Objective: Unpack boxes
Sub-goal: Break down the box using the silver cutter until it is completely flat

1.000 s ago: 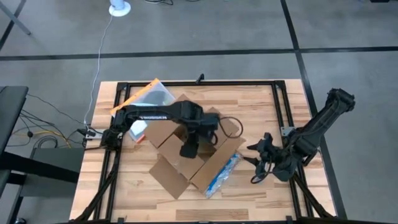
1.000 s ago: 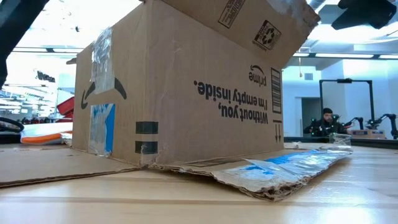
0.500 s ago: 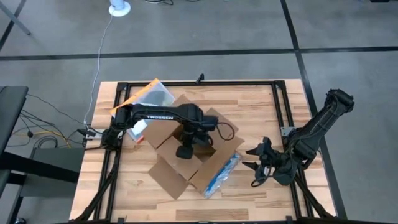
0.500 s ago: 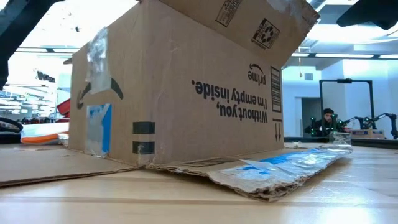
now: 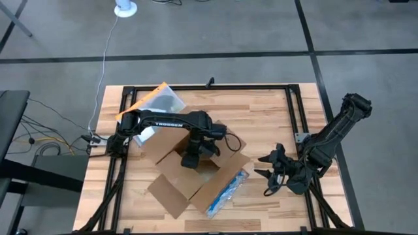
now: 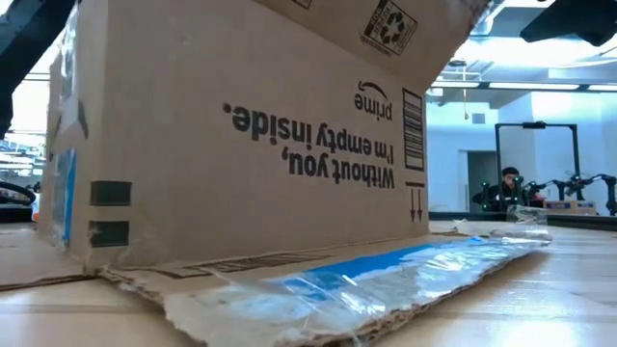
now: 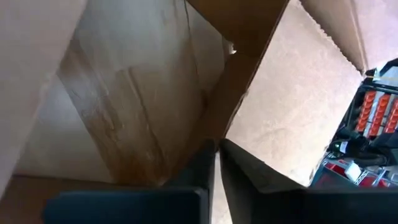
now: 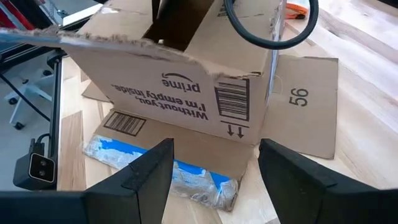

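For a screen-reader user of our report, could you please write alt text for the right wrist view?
A brown corrugated cardboard shipping box stands open on the light wooden table, printed upside down with "Without you, I'm empty inside", its flaps spread flat and one edged with crumpled blue-and-white tape. The left arm reaches down into it, while the open right gripper waits in front.

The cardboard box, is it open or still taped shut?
Open: the cardboard box has its flaps spread on the table, and the left pincer reaches inside.
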